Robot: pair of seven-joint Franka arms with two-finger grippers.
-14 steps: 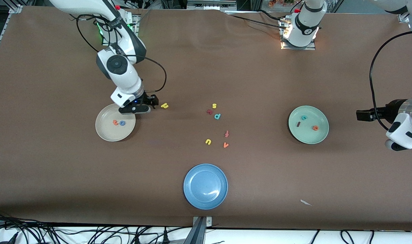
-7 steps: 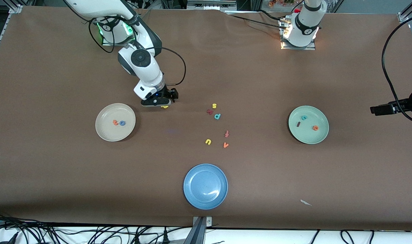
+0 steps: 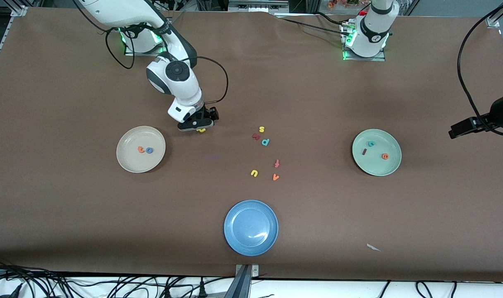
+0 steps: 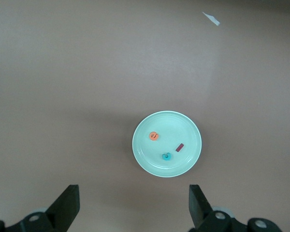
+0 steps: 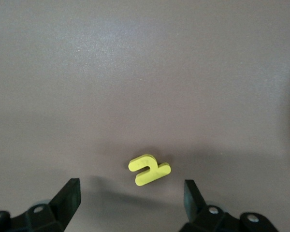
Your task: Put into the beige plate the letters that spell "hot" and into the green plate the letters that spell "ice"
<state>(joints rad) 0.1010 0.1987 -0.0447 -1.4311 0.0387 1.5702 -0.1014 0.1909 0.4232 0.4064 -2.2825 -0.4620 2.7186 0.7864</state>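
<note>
Two letters lay in the beige plate (image 3: pixel 127 159), three in the green plate (image 3: pixel 390 167); both the right gripper (image 3: pixel 195 124), over the yellow h (image 3: pixel 201 130), and the left gripper (image 4: pixel 133 205) stood spread.

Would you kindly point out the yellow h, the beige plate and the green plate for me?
yellow h (image 5: pixel 149 169), right wrist view, on the middle of the letter's body.
beige plate (image 3: pixel 127 140), front view, on bare plate floor near the rim.
green plate (image 3: pixel 390 163), front view, on bare plate floor beside the letters.
</note>
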